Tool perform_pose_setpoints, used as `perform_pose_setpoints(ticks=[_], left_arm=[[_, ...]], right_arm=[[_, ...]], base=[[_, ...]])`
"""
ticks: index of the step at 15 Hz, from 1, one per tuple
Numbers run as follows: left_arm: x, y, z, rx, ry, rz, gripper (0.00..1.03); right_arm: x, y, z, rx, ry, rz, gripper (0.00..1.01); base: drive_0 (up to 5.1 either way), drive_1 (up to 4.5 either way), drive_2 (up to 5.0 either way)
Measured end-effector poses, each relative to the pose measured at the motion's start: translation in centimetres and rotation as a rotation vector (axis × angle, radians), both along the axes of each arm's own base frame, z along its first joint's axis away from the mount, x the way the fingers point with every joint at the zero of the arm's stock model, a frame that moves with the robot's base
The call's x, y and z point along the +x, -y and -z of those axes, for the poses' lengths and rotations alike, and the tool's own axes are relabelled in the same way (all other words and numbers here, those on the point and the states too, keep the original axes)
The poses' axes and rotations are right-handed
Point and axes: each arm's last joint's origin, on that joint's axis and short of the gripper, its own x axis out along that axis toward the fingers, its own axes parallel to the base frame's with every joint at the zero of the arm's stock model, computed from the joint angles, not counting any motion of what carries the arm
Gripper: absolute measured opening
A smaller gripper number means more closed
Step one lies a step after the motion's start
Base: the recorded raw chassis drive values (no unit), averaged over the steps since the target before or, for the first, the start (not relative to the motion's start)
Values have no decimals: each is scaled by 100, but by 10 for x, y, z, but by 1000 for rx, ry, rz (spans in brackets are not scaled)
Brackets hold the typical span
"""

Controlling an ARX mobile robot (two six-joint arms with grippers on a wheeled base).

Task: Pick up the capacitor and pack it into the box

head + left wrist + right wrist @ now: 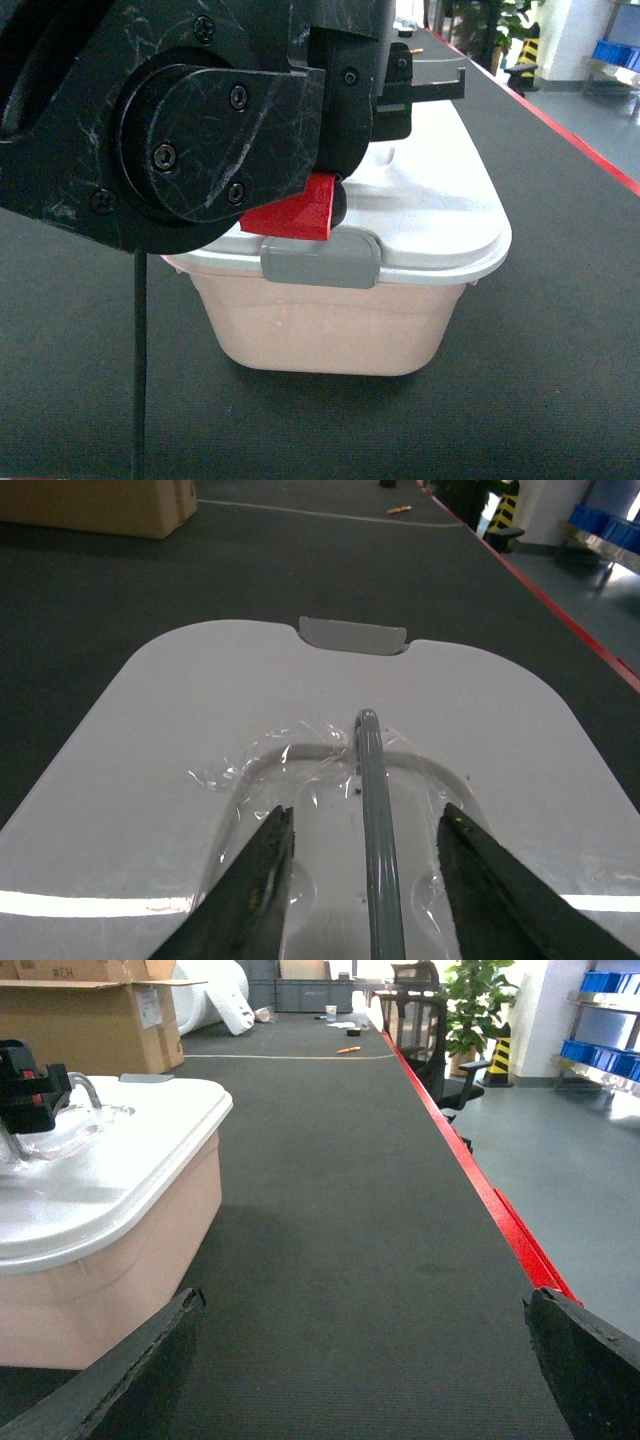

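The left tool hangs low over the lid with its jaws spread, one dark finger on each side of the grey handle. The fingers straddle the handle without pinching it, so the tool is released and grasps nothing. In the head view the left arm fills the upper left, and the tool's dark fingers show at the top middle, with a red part above the near latch.

The right tool is also spread wide and empty, held over the dark surface beside the box, well apart from it.

The box sits closed on the surface, with its white lid on and the far latch lying flat. No capacitor shows in any view, so where it lies cannot be told.

The step in hand looks like closing the box: the left tool is letting go of the handle with the lid on. The next move calls for opening the fingers and drawing back from the thin handle. If a finger catches the handle, the lid may shift with it.
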Motion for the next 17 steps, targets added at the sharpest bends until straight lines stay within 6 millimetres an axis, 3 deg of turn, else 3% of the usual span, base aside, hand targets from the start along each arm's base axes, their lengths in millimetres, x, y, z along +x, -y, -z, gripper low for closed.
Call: perform_pose_setpoints(ticks=[3, 6, 7, 9, 12, 14, 15, 16, 17], left_arm=[[10, -19, -8, -24, 30, -55, 75], [19, -52, -34, -94, 86, -125, 98], [20, -72, -54, -144, 139, -146, 98], [17, -102, -73, -192, 197, -179, 98], [-6, -169, -76, -200, 243, -257, 98], [-43, -229, -69, -106, 294, -404, 98], [-63, -248, -55, -42, 267, -453, 98], [-77, -253, -32, 12, 187, -473, 98], [-77, -250, -21, 38, 136, -450, 98]], right_arm=[[0, 0, 0, 0, 0, 0, 98], [0, 0, 0, 0, 0, 0, 98], [0, 0, 0, 0, 0, 0, 98], [0, 0, 0, 0, 0, 0, 98], [0, 0, 0, 0, 0, 0, 98], [0, 0, 0, 0, 0, 0, 98], [0, 0, 0, 0, 0, 0, 98], [0, 0, 0, 0, 0, 0, 98], [0, 0, 0, 0, 0, 0, 98]], base=[[0, 0, 0], [0, 0, 0], [0, 0, 0], [0, 0, 0], [0, 0, 0], [0, 0, 0], [0, 0, 0], [0, 0, 0], [0, 0, 0]])
